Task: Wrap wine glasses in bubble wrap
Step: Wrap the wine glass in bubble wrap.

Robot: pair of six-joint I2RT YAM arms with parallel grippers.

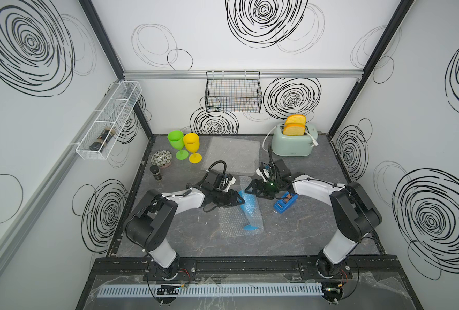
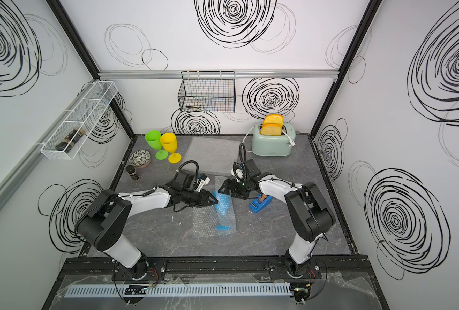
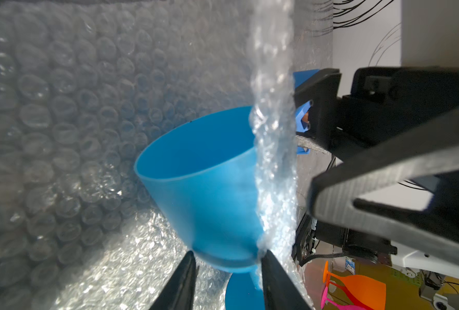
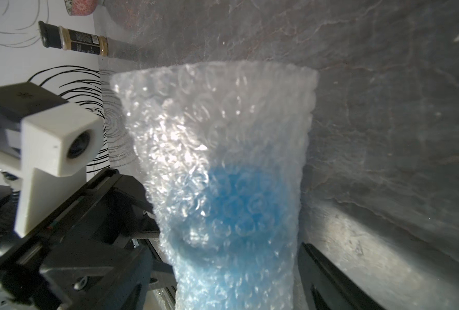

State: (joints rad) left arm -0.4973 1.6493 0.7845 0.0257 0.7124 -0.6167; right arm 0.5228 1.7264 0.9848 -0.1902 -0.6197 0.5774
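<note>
While the blue goblet (image 1: 250,212) lies mid-bench on a sheet of bubble wrap (image 1: 229,222), its long axis runs near to far. The round foot (image 1: 250,228) is at the near end and the open bowl points far, so both my arms meet it at the bowl end. My left pincer (image 1: 239,200) comes in from the left and is clenched, partly closed, on the base of the bowl. In the left wrist view one fingertip (image 3: 188,268) sits bare against the blue plastic and the other presses a fold of wrap onto the opposite side. My right pincer (image 1: 251,192) hangs just right of the rim, jaws spread wide and gripping nothing, its tips beside the raised edge of wrap standing between the two pincers. I judge that this edge, just left of the right pincer, is what the coming move turns on. I cannot tell whether the bowl rests flat or is tipped up off the bench (image 1: 303,230).
</note>
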